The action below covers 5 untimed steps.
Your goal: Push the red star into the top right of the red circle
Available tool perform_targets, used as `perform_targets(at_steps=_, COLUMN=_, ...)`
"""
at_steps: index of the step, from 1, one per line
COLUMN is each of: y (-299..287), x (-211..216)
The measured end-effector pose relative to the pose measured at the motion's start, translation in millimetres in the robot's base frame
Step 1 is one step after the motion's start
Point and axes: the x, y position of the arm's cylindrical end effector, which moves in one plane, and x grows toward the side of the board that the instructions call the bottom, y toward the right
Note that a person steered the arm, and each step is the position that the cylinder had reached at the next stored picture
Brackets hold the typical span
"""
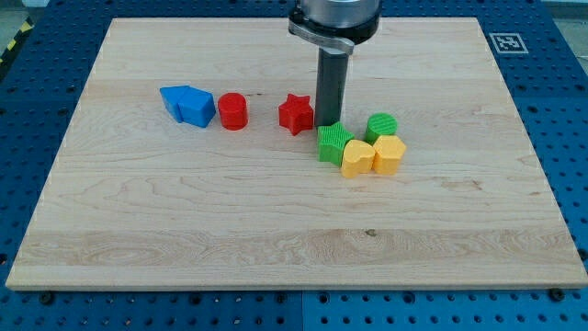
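Observation:
The red star [296, 114] lies near the middle of the wooden board [276, 221]. The red circle [232, 111] lies to the star's left, with a gap between them. My tip [328, 123] is down at the board just right of the red star, very close to it. The tip also stands just above the green block [333, 143]. The rod rises from there to the arm's head at the view's top.
Two blue blocks [187, 104] lie together left of the red circle. A cluster lies right of the tip: a green block, a green cylinder [381, 126], a yellow heart [356, 158] and a yellow block [389, 154].

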Motion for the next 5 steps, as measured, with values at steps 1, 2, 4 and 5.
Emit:
perform_targets(at_steps=1, y=-25, x=0)
perform_targets(at_steps=2, y=-47, x=-7)
perform_targets(at_steps=4, y=-92, x=-35)
perform_targets(at_steps=5, y=-126, x=-39)
